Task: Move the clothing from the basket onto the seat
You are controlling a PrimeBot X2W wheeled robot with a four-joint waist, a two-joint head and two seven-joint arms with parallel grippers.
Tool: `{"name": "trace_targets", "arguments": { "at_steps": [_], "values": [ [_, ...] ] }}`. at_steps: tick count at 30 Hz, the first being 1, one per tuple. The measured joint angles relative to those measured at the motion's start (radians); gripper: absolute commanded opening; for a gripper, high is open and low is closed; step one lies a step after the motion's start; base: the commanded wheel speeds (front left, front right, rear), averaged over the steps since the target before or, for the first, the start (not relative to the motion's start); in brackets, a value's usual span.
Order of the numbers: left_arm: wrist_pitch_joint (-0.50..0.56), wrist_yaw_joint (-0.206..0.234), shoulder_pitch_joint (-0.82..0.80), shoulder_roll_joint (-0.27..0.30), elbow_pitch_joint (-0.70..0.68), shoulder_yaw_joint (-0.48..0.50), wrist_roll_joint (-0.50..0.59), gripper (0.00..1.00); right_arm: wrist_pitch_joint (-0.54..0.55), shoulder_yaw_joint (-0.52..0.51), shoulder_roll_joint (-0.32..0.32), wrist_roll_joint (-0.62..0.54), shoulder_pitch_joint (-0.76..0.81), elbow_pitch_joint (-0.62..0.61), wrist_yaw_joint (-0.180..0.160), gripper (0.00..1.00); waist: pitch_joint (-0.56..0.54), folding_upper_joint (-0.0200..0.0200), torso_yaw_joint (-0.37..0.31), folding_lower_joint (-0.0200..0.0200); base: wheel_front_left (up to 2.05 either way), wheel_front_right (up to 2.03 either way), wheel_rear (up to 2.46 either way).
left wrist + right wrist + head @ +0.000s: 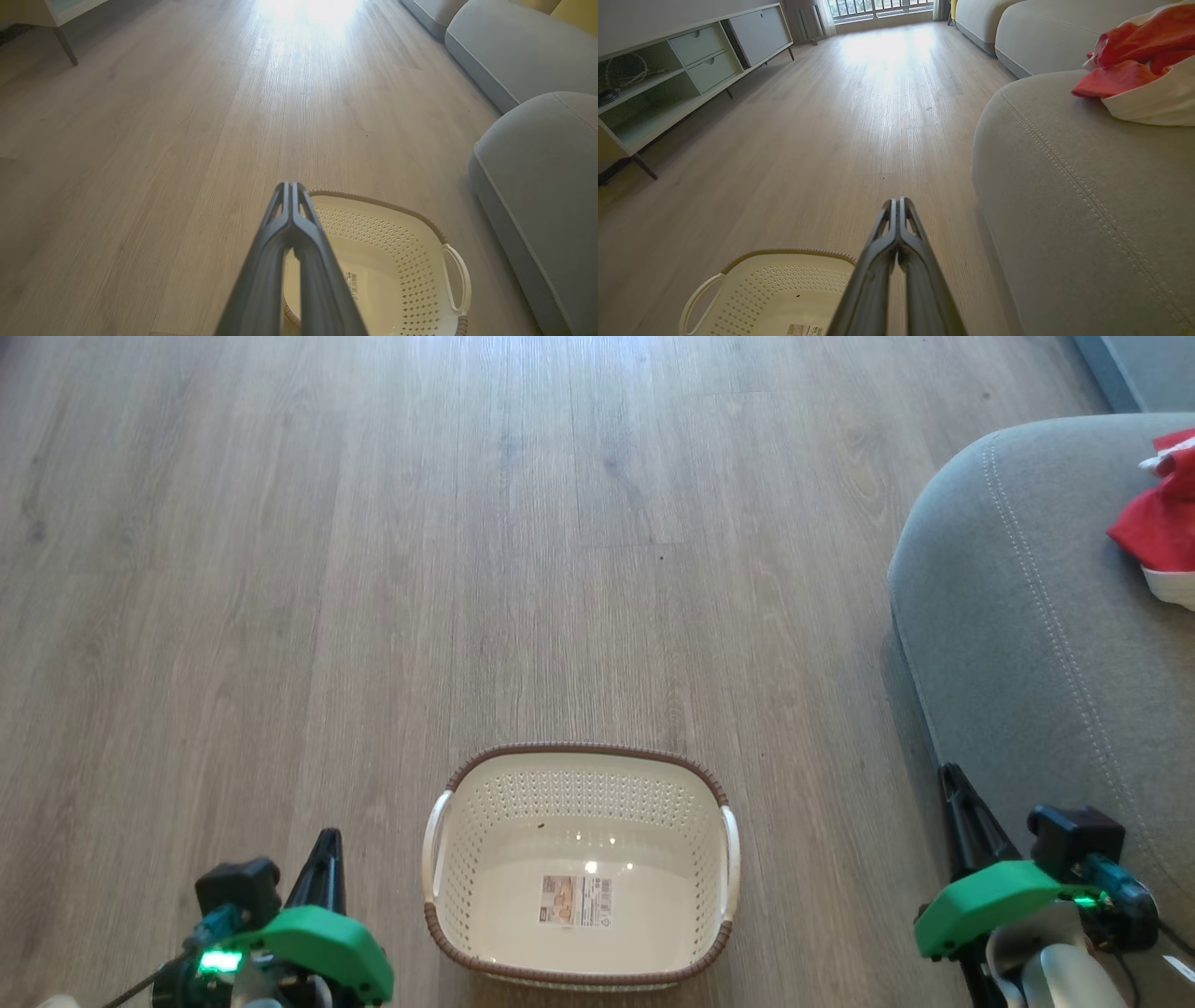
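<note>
The left gripper (327,840) and right gripper (950,777) flank the basket (579,749), fingers pointing forward, clenched on nothing. The clothing (1162,523) lies on the seat (1018,616).

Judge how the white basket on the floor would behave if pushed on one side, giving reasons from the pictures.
The basket probably feels light: its walls are perforated plastic and it holds just a label. It would likely slide rather than tip, being wide, low and on a smooth wooden floor. Its walls may flex slightly.
</note>
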Motion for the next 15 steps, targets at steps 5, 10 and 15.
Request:
{"name": "trace_targets", "arguments": {
  "at_steps": [5,10,15],
  "values": [
    [0.015,-0.007,0.0,0.0,-0.007,0.003,-0.057,0.0,0.01,-0.001,0.0,0.062,0.0,-0.007,0.0,0.0,-0.001,0.0,0.001,0.0,0.0,0.0,0.0],
    [0.026,-0.014,0.0,-0.001,-0.017,0.007,-0.113,0.0,0.03,-0.002,0.0,0.123,0.0,-0.012,0.0,0.0,-0.003,0.0,0.001,0.0,0.0,0.0,0.0],
    [0.043,-0.016,0.0,-0.001,-0.026,0.015,-0.169,0.0,0.044,-0.005,0.0,0.185,0.0,-0.019,0.0,0.0,-0.004,0.0,0.002,0.0001,0.0,0.0,0.0]
  ]
}}
